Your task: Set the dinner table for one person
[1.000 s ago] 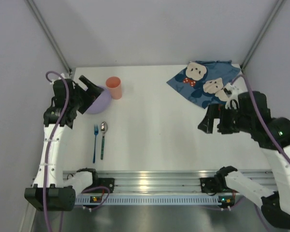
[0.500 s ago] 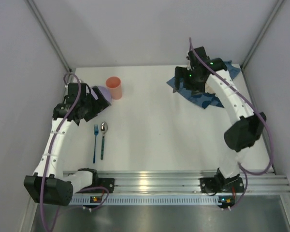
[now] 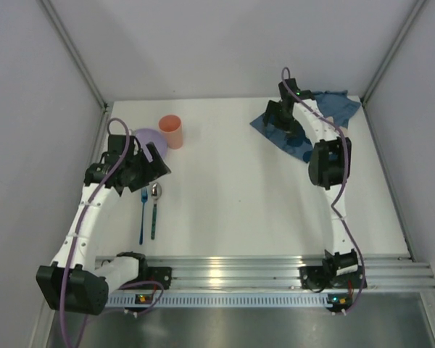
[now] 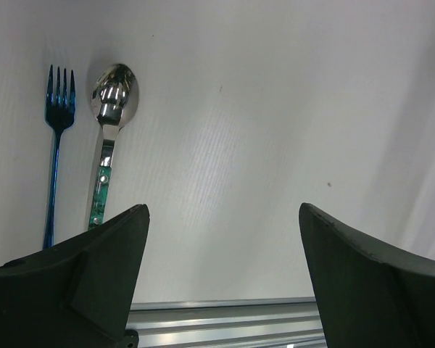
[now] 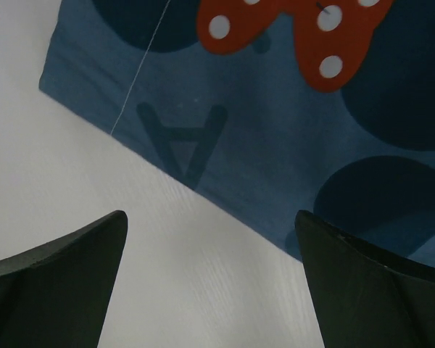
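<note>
The white dinner table (image 3: 232,188) holds a blue fork (image 3: 142,214) and a green-handled spoon (image 3: 154,206) side by side at the near left. A purple bowl (image 3: 141,136) and an orange cup (image 3: 171,131) stand behind them. A blue bear-print placemat (image 3: 333,105) lies rumpled at the far right. My left gripper (image 3: 152,163) is open and empty, high over the table near the fork (image 4: 58,138) and spoon (image 4: 112,94) heads. My right gripper (image 3: 275,117) is open and empty over the placemat's near-left edge (image 5: 203,138).
An aluminium rail (image 3: 232,272) runs along the near edge with both arm bases on it. Grey walls close in the left, back and right sides. The right arm's links stretch over the table's right half.
My right arm has swung from the right side out to the far placemat. My left gripper has come off the purple bowl and moved nearer, towards the cutlery.
</note>
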Action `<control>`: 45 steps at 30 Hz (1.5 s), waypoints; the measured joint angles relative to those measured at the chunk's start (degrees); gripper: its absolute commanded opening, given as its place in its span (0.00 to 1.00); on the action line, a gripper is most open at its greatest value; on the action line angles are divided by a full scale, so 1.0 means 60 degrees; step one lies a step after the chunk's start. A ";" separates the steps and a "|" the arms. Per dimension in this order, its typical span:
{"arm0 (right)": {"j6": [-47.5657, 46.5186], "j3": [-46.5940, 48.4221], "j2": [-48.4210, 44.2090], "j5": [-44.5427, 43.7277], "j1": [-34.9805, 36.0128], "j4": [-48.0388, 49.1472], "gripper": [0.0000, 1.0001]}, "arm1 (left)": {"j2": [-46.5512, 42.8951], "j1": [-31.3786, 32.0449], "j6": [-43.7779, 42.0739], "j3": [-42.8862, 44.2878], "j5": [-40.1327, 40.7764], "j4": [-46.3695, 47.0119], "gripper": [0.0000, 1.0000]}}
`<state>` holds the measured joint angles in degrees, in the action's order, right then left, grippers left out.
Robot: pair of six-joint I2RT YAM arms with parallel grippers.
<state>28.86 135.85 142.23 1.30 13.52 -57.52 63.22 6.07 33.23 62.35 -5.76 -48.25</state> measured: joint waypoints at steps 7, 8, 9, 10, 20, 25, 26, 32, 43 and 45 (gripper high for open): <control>0.0415 0.0044 0.0226 -0.0113 -0.0324 0.0474 0.99 | 0.0036 0.0033 0.0004 -0.0401 0.0004 0.0157 0.90; 0.0419 0.0098 0.0277 -0.0113 -0.0306 0.0506 0.98 | 0.0091 0.0033 0.0011 -0.0426 0.0011 0.0229 0.90; 0.0419 0.0157 0.0331 -0.0113 -0.0284 0.0525 0.97 | 0.0226 0.0033 0.0018 -0.0430 0.0033 0.0306 0.90; 0.0412 0.0215 0.0419 -0.0131 -0.0255 0.0517 0.95 | 0.0353 0.0033 0.0025 -0.0430 0.0044 0.0372 0.89; -0.0219 0.0936 0.1169 -0.1045 0.0284 -0.0033 0.33 | 0.1847 0.0033 0.0044 -0.0404 0.0095 0.0769 0.89; -0.0678 0.0936 0.1184 -0.1526 0.0506 -0.0313 0.00 | 0.2157 0.0033 0.0044 -0.0368 0.0076 0.0794 0.89; -0.0685 0.0936 0.1184 -0.1548 0.0532 -0.0331 0.00 | 0.2160 0.0033 0.0040 -0.0368 0.0073 0.0805 0.89; -0.0841 0.0641 0.1038 -0.1566 0.0565 -0.0189 0.00 | 0.2160 0.0033 -0.0033 -0.0357 -0.0069 0.0907 0.89; -0.1031 -0.4823 -0.2098 -0.0903 0.1872 0.0550 0.00 | 0.1814 0.0055 -0.0331 -0.0357 -0.0474 0.1177 0.89; -0.0936 -0.5905 -0.2747 -0.0576 0.2481 0.0586 0.00 | 0.1676 0.0102 -0.0353 -0.0357 -0.0605 0.1293 0.90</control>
<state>23.24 100.42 125.75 -2.15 28.40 -54.00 73.28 6.68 31.11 60.20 -9.39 -40.49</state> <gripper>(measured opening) 0.006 0.895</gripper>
